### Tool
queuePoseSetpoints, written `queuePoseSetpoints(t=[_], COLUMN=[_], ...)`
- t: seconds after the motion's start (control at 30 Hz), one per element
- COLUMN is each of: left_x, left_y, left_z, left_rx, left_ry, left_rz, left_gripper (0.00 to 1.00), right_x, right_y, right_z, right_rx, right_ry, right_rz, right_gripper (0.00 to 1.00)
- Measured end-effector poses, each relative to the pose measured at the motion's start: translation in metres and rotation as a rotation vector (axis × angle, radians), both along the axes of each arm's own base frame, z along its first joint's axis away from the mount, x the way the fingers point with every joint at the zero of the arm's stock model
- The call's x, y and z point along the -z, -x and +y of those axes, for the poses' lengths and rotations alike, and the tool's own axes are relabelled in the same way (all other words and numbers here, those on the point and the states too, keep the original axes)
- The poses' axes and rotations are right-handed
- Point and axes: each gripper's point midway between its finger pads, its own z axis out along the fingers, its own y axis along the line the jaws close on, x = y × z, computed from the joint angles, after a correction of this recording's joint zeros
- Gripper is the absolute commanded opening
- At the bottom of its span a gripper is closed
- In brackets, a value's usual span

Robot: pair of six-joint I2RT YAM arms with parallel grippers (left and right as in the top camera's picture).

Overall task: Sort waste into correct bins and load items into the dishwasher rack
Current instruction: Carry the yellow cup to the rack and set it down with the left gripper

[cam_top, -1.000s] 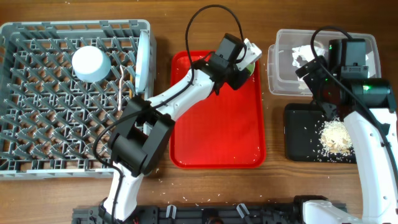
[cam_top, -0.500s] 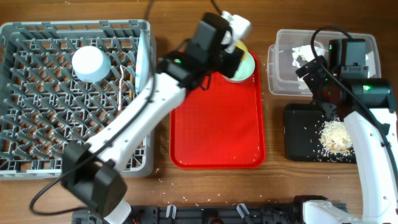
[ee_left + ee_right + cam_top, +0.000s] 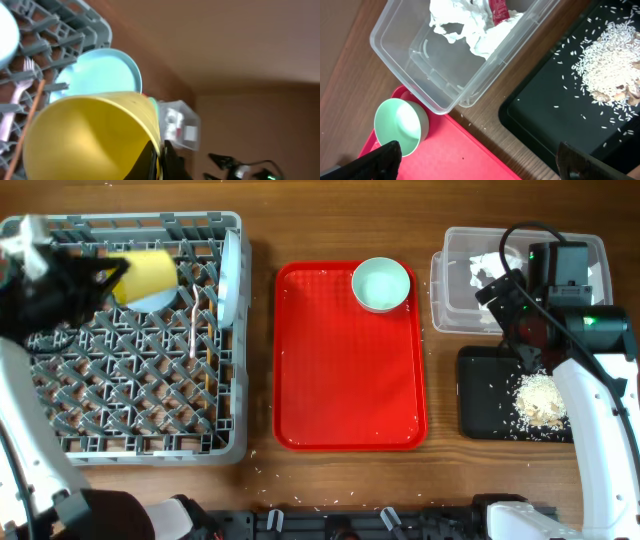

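While tipped sideways above the dishwasher rack [image 3: 120, 390], the yellow cup [image 3: 150, 275] was gripped by the closed left fingers [image 3: 172, 167]. The right fingers [image 3: 380, 160] were spread wide, empty, at the right.

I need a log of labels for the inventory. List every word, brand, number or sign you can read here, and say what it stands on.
No text can be read in any view.
Print on the red wrapper in the clear tub: too blurred to read, if there is any.
On the yellow cup, red tray and grey rack: no lettering visible.
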Motion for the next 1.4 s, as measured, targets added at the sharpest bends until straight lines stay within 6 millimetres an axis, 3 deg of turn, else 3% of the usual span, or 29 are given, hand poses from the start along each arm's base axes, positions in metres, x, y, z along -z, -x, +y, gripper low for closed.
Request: queuePoseSetpoints(t=[0.17,0.33,0.43,0.53,0.6,0.67,0.8,0.93,1.1,1.4], left_x=[0.059,0.09,0.112,0.131,0.133,0.133,0.144,0.153,0.167,0.18], left_y=[0.028,0.057,0.051,0.04,0.03,0.016,-0.013,-0.017,-0.006,0.012], left_z=[0.043,0.081,0.097,0.099,0.09,0.068,0.054,0.064,0.079,0.115], left_rx=[-0.073,-0.214,-0.225,-0.189,-0.135,-0.048,-0.036,-0.117,-0.212,-0.323], left_ry=[0.266,0.438,0.472,0.524,0.499,0.47,0.388,0.4,0.43,0.359], left_rz=[-0.052,-0.048,-0.054,-0.061,-0.086,-0.104,-0.032,0.048,0.142,0.145], left_gripper=[0.04,0.04,0.04,0.04,0.04,0.04,0.04,0.04,0.04,0.04], right_x=[0.0,0.0,0.0,0.0,0.0,0.0,0.0,0.0,0.0,0.0], right_y=[0.0,0.0,0.0,0.0,0.0,0.0,0.0,0.0,0.0,0.0], right_z=[0.0,0.0,0.0,0.0,0.0,0.0,0.0,0.0,0.0,0.0], right_rx=[0.0,0.0,0.0,0.0,0.0,0.0,0.0,0.0,0.0,0.0], right_ry=[0.0,0.0,0.0,0.0,0.0,0.0,0.0,0.0,0.0,0.0], right_rz=[0.0,0.0,0.0,0.0,0.0,0.0,0.0,0.0,0.0,0.0], right_gripper=[1.0,1.0,1.0,1.0,1.0,1.0,1.0,1.0,1.0,1.0])
